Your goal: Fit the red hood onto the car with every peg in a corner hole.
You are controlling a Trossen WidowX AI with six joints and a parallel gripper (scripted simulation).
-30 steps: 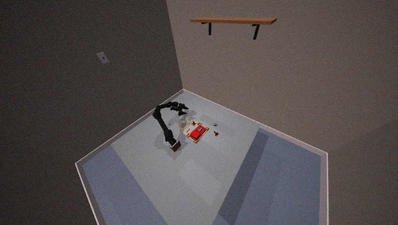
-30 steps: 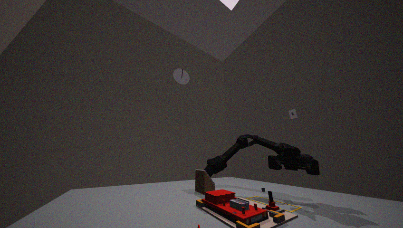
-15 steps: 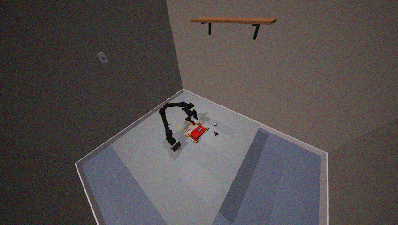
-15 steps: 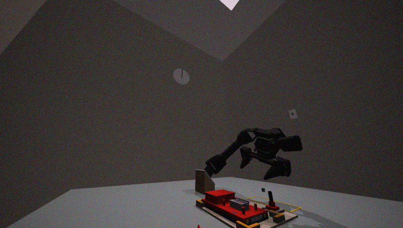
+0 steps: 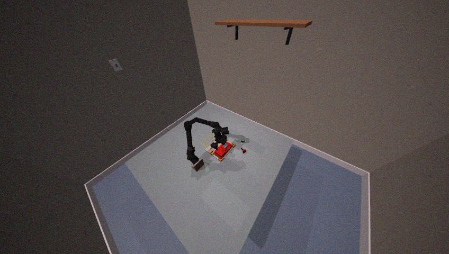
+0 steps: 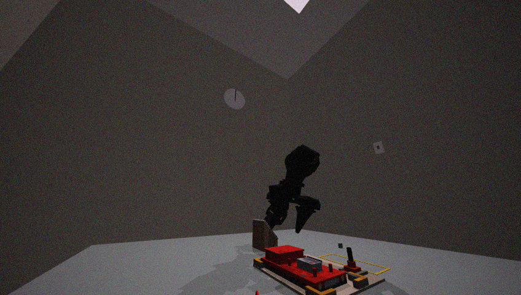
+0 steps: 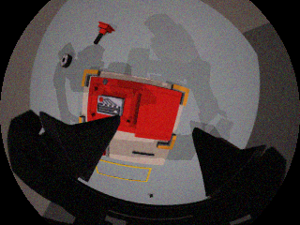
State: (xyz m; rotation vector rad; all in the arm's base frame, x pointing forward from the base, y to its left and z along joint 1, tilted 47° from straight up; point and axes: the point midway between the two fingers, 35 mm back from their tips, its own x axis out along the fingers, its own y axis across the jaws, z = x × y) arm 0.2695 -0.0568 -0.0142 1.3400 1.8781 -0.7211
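The red chassis [image 5: 223, 150] [image 6: 292, 274] [image 7: 159, 112] sits in the pale jig [image 6: 375, 281] [image 7: 123, 145], held between yellow-topped corner blocks. A raised red cab block stands at one end. The grey engine block [image 6: 309, 263] [image 7: 110, 105] is on the deck, with short red pegs [image 6: 314, 271] [image 7: 93, 114] around it. No separate hood can be made out in these views. My gripper [image 5: 218, 143] [image 7: 157, 126] is open and empty, pointing down above the car and jig. In the wrist view its fingers frame the cab end; the left finger hides part of the jig.
A red piece with a black stem [image 6: 352, 267] stands on the jig; a similar piece [image 5: 243, 151] [image 7: 105, 27] lies beyond the car near a dark ring [image 5: 242, 140] [image 7: 67, 60]. A yellow outline [image 6: 362, 261] [image 7: 124, 177] and small dark cube [image 6: 340, 245] [image 7: 151, 195] are beside the jig.
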